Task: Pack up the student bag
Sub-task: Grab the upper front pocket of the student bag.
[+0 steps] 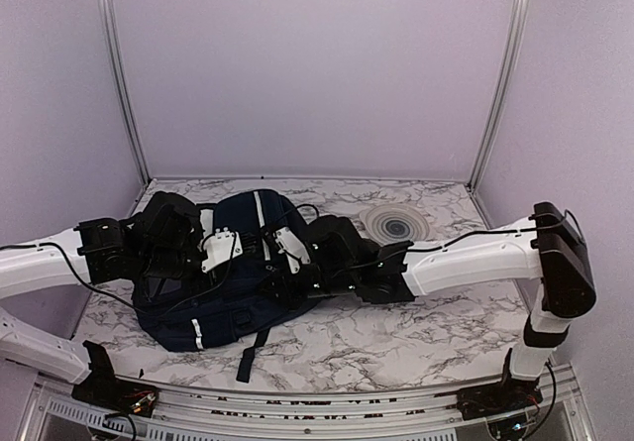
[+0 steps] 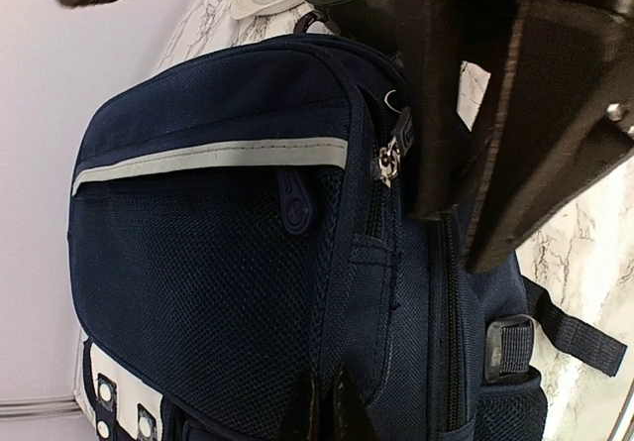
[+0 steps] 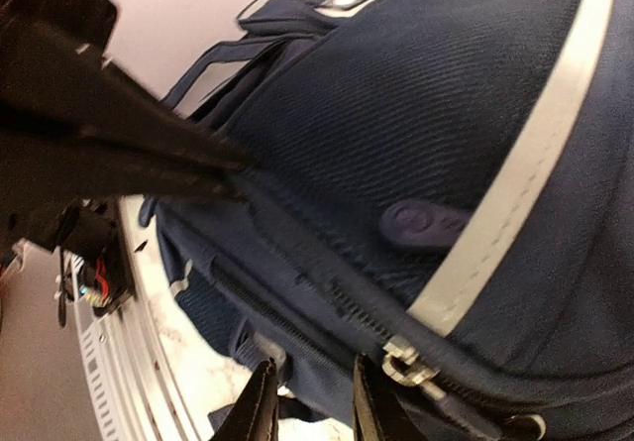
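The student bag (image 1: pixel 238 297), navy with white stripes, lies on its side on the marble table, left of centre. My left gripper (image 1: pixel 193 261) presses on its left part; in the left wrist view its jaws (image 2: pixel 329 408) are nearly together, pinching the bag (image 2: pixel 218 263) beside the mesh pocket seam. My right gripper (image 1: pixel 300 277) is at the bag's right side; its jaws (image 3: pixel 313 408) stand a small way apart with nothing between them yet, in front of the bag (image 3: pixel 416 94) by the zipper. A metal zipper pull (image 3: pixel 408 367) sits just right of the right finger and also shows in the left wrist view (image 2: pixel 389 161).
A round grey disc with concentric rings (image 1: pixel 396 225) lies on the table behind the right arm. A black strap (image 1: pixel 253 354) trails from the bag toward the near metal rail (image 1: pixel 327 401). Purple walls enclose the back and sides.
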`<state>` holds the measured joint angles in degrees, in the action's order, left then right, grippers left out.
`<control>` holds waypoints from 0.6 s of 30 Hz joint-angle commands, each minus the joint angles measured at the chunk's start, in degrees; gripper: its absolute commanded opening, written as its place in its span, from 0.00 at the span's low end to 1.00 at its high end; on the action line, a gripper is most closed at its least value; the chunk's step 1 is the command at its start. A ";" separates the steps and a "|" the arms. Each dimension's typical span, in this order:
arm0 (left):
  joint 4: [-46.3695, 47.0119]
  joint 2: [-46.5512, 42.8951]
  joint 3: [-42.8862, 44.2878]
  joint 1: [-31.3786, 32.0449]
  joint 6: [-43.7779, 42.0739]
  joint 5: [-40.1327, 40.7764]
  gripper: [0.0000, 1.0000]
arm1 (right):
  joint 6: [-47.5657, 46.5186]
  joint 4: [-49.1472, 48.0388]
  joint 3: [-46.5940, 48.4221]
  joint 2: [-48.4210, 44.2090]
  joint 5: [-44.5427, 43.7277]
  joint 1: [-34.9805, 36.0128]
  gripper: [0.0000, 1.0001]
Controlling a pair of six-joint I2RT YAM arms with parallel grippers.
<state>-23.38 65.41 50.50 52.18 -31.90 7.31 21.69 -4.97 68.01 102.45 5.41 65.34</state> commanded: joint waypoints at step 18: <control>3.93 -1.66 0.39 -0.03 1.67 -0.81 0.00 | -8.61 0.81 -0.74 -3.38 -2.58 -3.82 0.33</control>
<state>-23.38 65.41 50.50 52.12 -31.48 7.60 15.05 -6.72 64.55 97.03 5.21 61.39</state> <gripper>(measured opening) 0.023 0.325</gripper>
